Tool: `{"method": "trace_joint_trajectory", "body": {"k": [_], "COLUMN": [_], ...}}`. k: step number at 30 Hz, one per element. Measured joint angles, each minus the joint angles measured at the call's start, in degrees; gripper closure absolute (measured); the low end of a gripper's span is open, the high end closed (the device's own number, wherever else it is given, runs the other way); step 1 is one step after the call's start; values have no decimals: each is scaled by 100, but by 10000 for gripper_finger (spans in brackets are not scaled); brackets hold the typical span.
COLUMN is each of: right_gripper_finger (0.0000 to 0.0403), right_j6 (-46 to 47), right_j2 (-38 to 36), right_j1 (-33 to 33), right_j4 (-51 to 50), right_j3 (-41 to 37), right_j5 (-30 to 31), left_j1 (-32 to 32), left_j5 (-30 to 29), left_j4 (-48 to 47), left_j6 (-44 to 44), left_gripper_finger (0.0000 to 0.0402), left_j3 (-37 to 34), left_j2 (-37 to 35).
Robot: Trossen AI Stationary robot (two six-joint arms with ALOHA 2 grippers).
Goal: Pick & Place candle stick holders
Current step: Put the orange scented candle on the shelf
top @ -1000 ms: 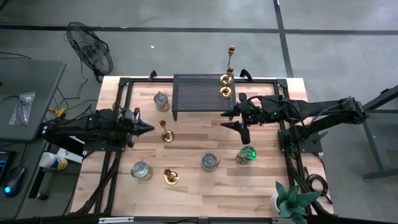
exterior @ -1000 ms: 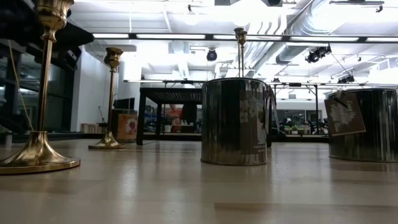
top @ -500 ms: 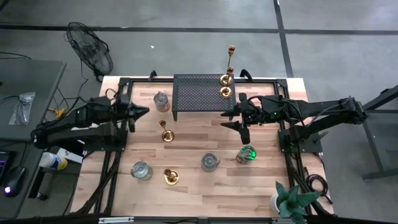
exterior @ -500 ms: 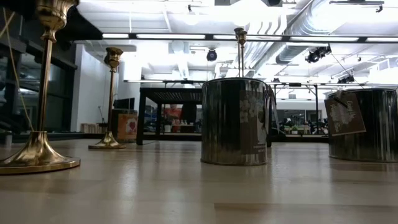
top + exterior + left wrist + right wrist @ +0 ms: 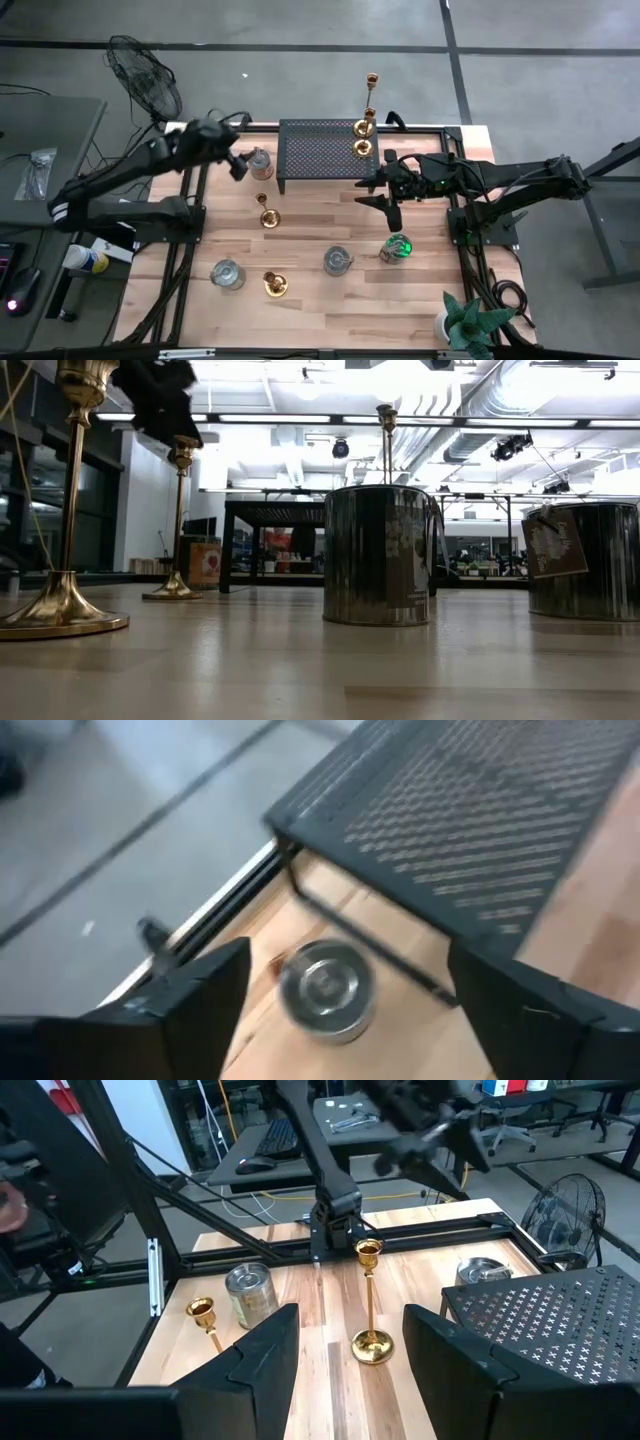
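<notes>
the left gripper is seen raised above the far left part of the light wooden table, just beside a squat silvery round cup; in the left wrist view its two dark fingers are spread wide with nothing between them, and the same cup is framed below the gap, next to the black perforated metal stand. the right gripper is held near the stand's right end, its fingers parted and empty. two shiny brass candlesticks are placed at the stand's right edge, a tall slender one and a shorter one. a third brass candlestick is found in the middle of the table, a fourth near the front edge. three more silvery cups are set along the front: one at the left, one in the middle, one to the right lit green. a green potted plant is seen at the front right corner.
</notes>
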Motion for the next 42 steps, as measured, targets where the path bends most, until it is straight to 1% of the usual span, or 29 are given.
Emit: {"method": "trace_joint_trajectory", "body": {"k": [3,7,10,13,19,24,34,42], "right_gripper_finger": [229,229,229,229,229,229,229,229], "right_j6": [0,0,0,0,0,0,0,0], "right_j2": [0,0,0,0,0,0,0,0], "right_j1": [0,1,1,0,1,1,0,0], "right_j4": [0,-1,-1,0,-1,0,-2,-2], "right_j3": [0,0,0,0,0,0,0,0], "right_j5": [0,0,-2,-2,-2,-2,-4,-4], "left_j1": [286,445,527,607,788,784,882,899], "left_j5": [132,134,135,142,460,568,692,694], "left_j4": [-582,-1071,-1228,-1369,-1641,-1589,-1662,-1594], "left_j6": [-3,210,495,752,1253,1495,720,648], "left_gripper_finger": [38,25,22,22,22,22,22,22], "left_j3": [598,1255,1560,1685,1686,1686,1678,1675], "left_j2": [764,1628,2081,2399,2828,3061,3454,3647]}}
